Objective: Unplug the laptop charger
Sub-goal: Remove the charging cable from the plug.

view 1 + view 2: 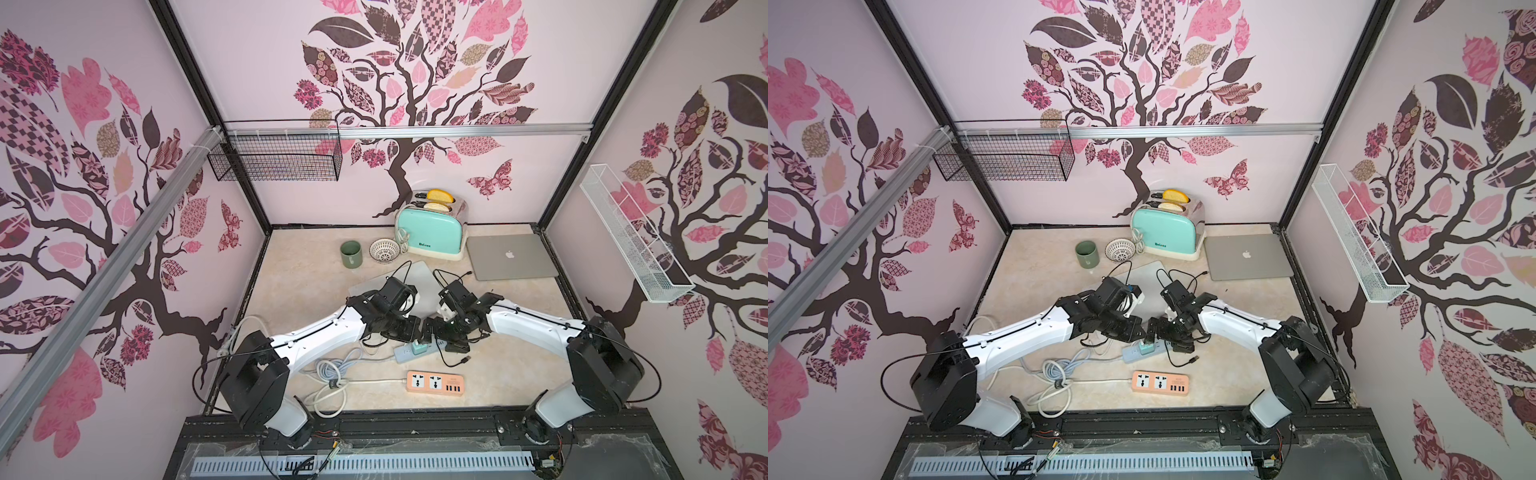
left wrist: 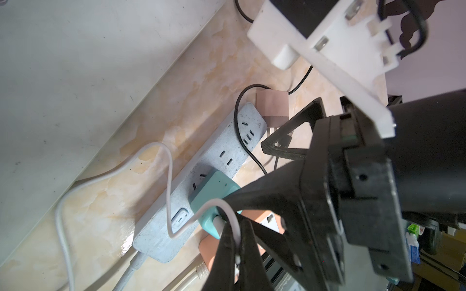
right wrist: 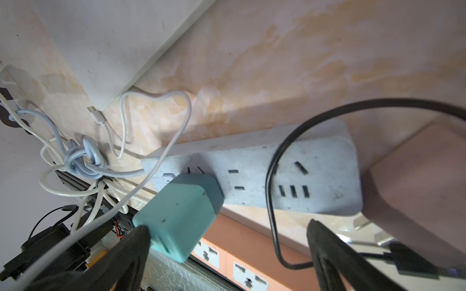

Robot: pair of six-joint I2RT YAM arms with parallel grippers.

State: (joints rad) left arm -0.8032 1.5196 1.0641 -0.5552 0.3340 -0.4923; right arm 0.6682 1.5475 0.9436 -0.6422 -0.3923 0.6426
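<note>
This is a robotics lab cell dressed up as a home kitchen. The 3 walls (image 1: 257, 62) carry pink tree-and-leaf wallpaper, but they sit in a black metal frame (image 1: 189, 62) crossed by a bare aluminium rail (image 1: 415, 132). There are 2 robot arms, the left arm (image 1: 320, 332) and the right arm (image 1: 536, 322), mounted on a black base rail (image 1: 415, 426) at the front edge. A slotted cable duct (image 1: 361, 463) and loose wiring run below it.

The props are domestic: a mint toaster (image 1: 430, 232) holding bread, a green mug (image 1: 351, 253) and a closed laptop (image 1: 511, 257). A black wire basket (image 1: 276, 160) and a white wire basket (image 1: 631, 237) hang on the walls. A teal charger (image 1: 419, 348) is plugged into a grey power strip (image 1: 401, 355) on the marble-look tabletop (image 1: 299, 291).
</note>
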